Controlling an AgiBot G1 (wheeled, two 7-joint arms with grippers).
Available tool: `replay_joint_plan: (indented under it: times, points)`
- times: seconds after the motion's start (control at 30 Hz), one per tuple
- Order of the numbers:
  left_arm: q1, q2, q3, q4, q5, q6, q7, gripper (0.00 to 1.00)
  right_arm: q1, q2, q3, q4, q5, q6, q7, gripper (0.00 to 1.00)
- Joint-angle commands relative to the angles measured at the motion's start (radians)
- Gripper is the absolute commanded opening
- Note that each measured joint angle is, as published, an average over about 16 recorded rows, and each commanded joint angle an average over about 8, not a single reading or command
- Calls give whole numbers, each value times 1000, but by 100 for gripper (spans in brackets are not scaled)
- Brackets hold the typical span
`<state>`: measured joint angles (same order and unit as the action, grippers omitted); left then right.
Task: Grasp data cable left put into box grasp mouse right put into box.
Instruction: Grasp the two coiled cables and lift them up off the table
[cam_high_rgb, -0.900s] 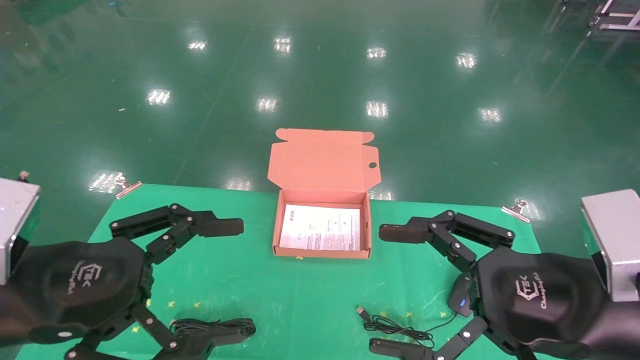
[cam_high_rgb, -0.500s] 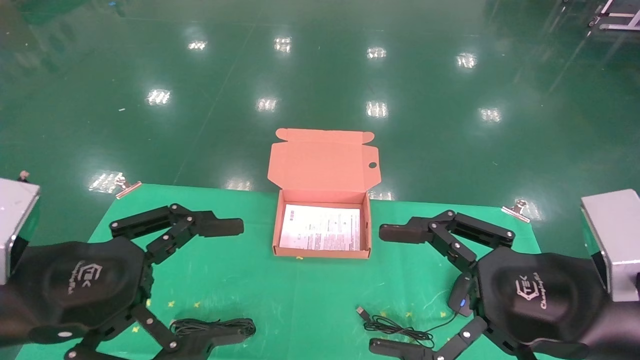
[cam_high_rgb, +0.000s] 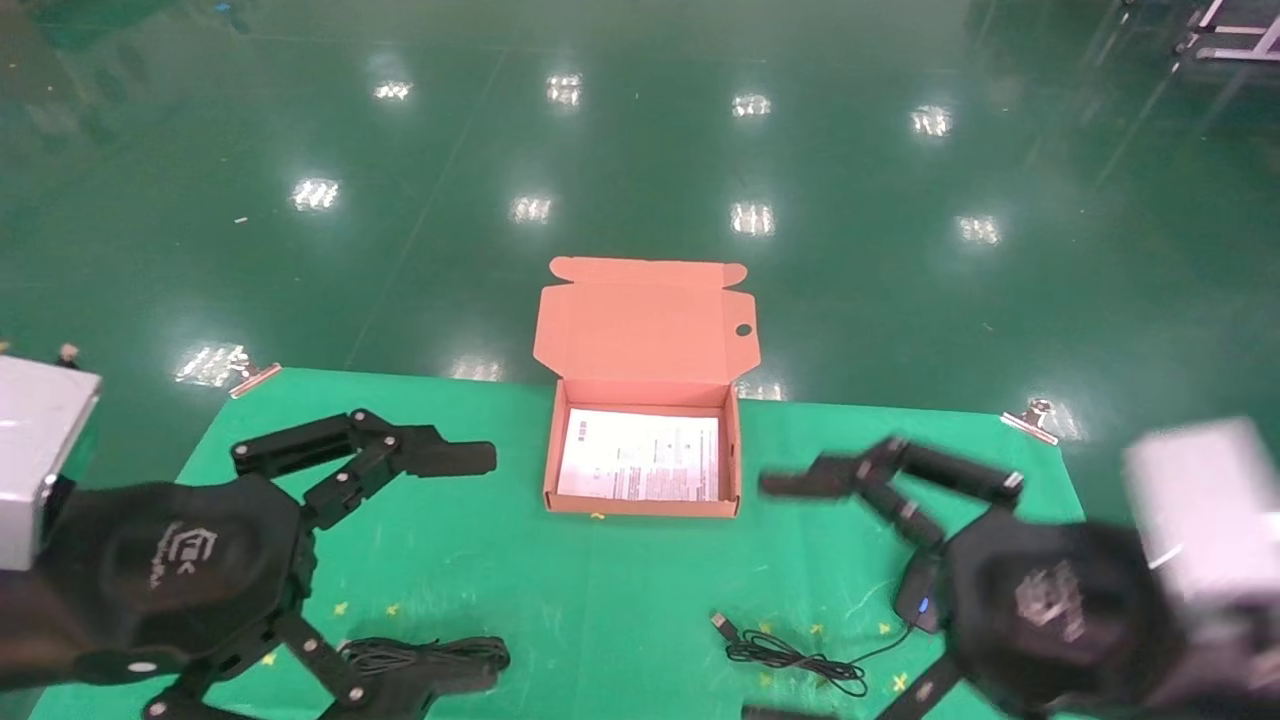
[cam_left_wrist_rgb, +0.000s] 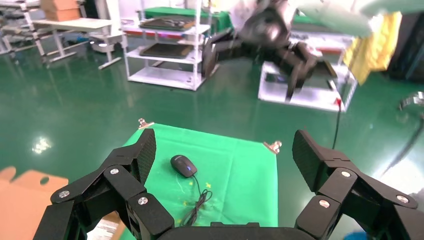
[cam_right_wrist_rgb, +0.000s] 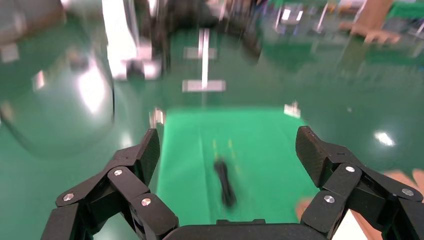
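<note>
Head view: left gripper spread wide above data cable; right gripper wide over mouse; bare cloth before box.

Orange box, black mouse, green cloth.

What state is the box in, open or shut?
Open. The box has its flap lid standing up at the back, and the white printed sheet on its floor shows.
</note>
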<state>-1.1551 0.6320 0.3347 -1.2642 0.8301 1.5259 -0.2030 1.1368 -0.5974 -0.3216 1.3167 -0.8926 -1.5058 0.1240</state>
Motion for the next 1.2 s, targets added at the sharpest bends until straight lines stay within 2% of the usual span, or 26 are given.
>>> replay_joint_plan:
  times: [0.03,0.37,0.53,0.67,0.93,1.2]
  points:
    - [-25,3,14,3,29,12,-2,100,16,8,-11,15,-50,-4,-21,100]
    - [-209,68,180,59,267,50,-47,100,178,-38,-145,27,-350,-44,-139,100]
    - [-265,96,275,84,378,51,-37,100,234,-71,-232,30,-508,-39,-205,100]
    - [-314,127,367,85,513,48,-18,100,268,-108,-303,32,-651,-23,-256,100]
    - [-375,214,520,104,794,8,-7,100,272,-176,-407,31,-897,40,-296,100]
    - [-348,274,582,161,958,-85,-39,100,218,-220,-452,18,-1025,112,-239,100]
